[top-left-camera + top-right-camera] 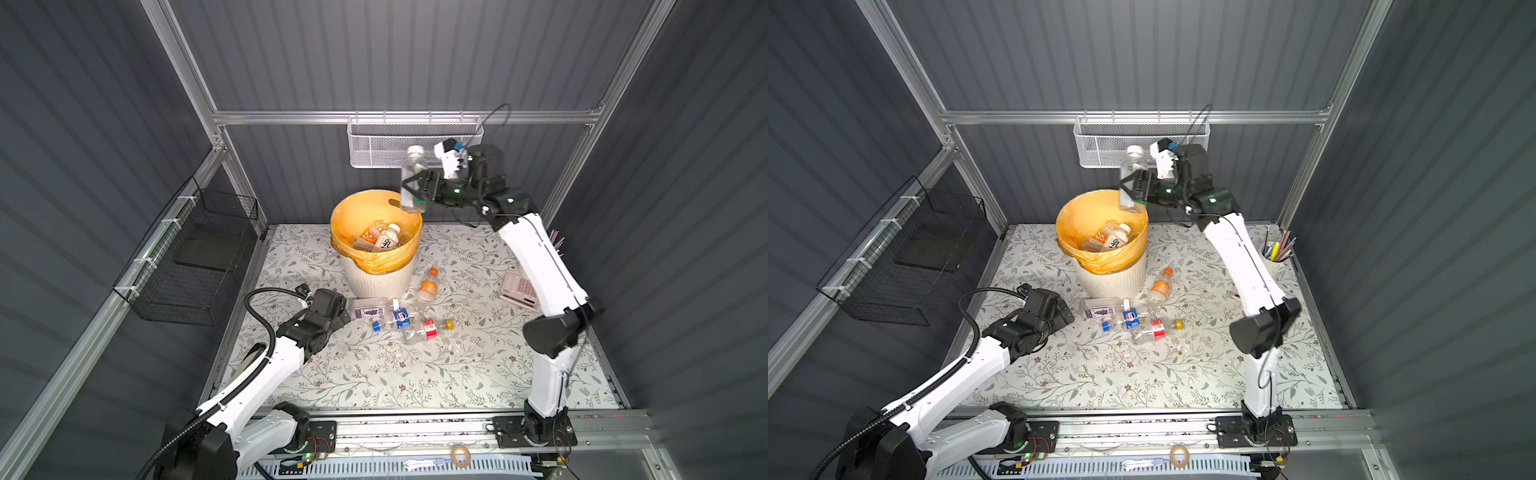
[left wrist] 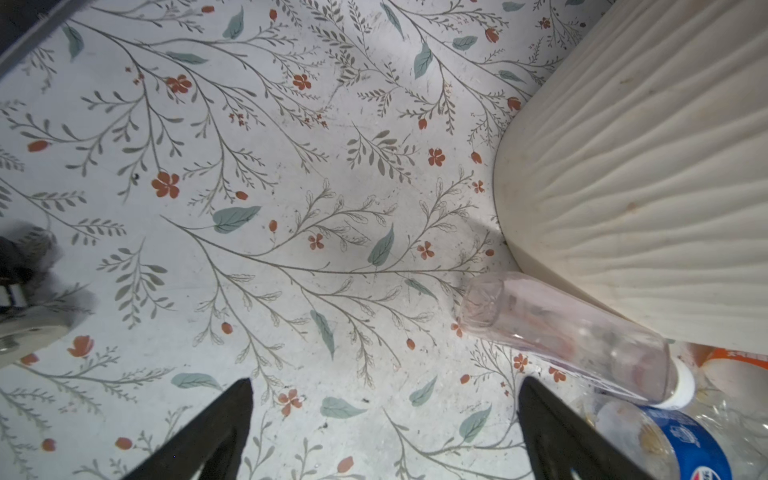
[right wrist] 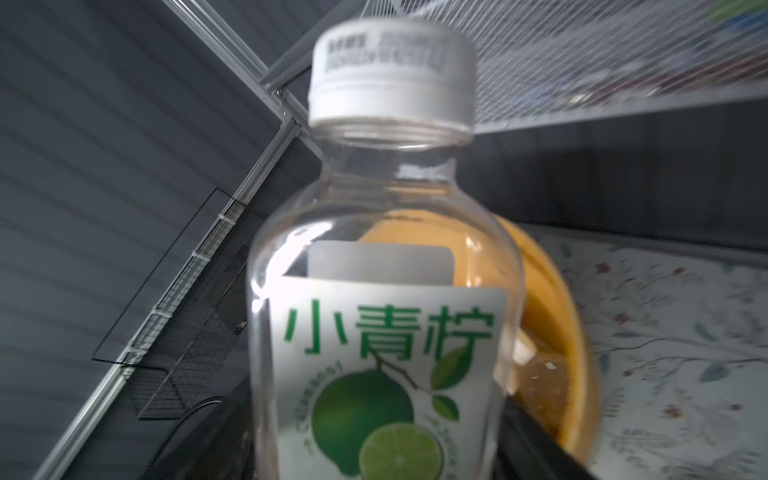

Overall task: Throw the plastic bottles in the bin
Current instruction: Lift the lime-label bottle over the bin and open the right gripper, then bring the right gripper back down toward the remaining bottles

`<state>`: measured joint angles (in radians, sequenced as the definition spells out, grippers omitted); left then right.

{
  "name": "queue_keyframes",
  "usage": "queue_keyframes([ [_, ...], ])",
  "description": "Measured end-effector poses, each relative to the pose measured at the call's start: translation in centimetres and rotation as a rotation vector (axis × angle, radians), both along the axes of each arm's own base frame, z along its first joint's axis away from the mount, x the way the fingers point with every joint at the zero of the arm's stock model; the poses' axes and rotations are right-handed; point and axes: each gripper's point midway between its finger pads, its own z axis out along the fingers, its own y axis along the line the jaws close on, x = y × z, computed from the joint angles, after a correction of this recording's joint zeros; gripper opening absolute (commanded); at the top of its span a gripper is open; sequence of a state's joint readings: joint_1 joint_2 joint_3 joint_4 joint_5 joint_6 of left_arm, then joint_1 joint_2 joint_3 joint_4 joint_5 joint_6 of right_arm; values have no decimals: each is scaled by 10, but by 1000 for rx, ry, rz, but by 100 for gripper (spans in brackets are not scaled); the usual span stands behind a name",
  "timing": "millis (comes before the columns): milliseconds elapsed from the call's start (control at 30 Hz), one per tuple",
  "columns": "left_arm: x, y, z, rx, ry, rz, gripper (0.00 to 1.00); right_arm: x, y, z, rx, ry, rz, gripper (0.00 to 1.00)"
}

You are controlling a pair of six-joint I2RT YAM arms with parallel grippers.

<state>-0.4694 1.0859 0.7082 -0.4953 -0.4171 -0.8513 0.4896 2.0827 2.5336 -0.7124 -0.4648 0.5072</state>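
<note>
A clear bottle with a lime label and white cap (image 1: 412, 178) (image 1: 1130, 178) (image 3: 386, 332) stands upright between the fingers of my right gripper (image 1: 415, 191) (image 1: 1133, 189) (image 3: 382, 415), high over the bin's far right rim. Its jaws are closed on the bottle. The bin (image 1: 353, 203) (image 1: 1075, 208) (image 2: 623, 166) is cream, ribbed, lined with an orange bag, and holds several bottles. My left gripper (image 1: 345, 318) (image 1: 1067, 316) (image 2: 384, 386) is open and empty, low over the table beside a clear bottle (image 1: 370, 309) (image 2: 561, 332). More bottles lie nearby: blue-labelled (image 1: 401, 318), red-labelled (image 1: 428, 328), orange (image 1: 428, 286).
A pink-keyed calculator (image 1: 519, 291) lies at the right, and a cup of pens (image 1: 1275, 253) stands in the far right corner. A white mesh basket (image 1: 415, 141) hangs on the back rail just behind the right gripper. A black wire basket (image 1: 195, 257) hangs on the left wall.
</note>
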Motion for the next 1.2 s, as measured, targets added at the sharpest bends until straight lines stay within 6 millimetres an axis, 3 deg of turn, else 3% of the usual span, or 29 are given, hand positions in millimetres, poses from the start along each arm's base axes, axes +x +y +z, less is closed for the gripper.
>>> queue_keyframes([
  [100, 0, -4, -1, -42, 5, 14, 99, 2, 10, -37, -80, 75, 8, 99],
  [233, -2, -8, -2, -127, -13, 59, 99, 0, -24, -61, -175, 117, -94, 99],
  [300, -5, -9, -3, -172, -25, 86, 99, -11, -47, -56, -194, 104, -145, 99],
  [467, -4, -14, 0, -285, -56, 150, 99, -40, -99, -19, -157, -1, -268, 99],
  [567, 1, -20, 4, -348, -76, 178, 100, -49, -124, -29, -151, 2, -333, 99],
  [667, 4, -28, 4, -399, -81, 203, 99, -48, -144, -75, -186, 81, -398, 99],
  [733, 4, -35, 1, -430, -71, 214, 100, -50, -158, -120, -214, 172, -436, 99],
  [833, 7, -48, -3, -475, -61, 223, 100, -62, -183, -185, -245, 317, -496, 99],
  [900, 9, -56, -9, -494, -47, 225, 99, -73, -199, -213, -256, 388, -534, 99],
  [1000, 12, -66, -22, -508, -18, 233, 99, -84, -210, -228, -247, 423, -564, 99],
  [1200, 14, -77, -34, -516, 13, 234, 99, -97, -205, -247, -217, 475, -544, 99],
])
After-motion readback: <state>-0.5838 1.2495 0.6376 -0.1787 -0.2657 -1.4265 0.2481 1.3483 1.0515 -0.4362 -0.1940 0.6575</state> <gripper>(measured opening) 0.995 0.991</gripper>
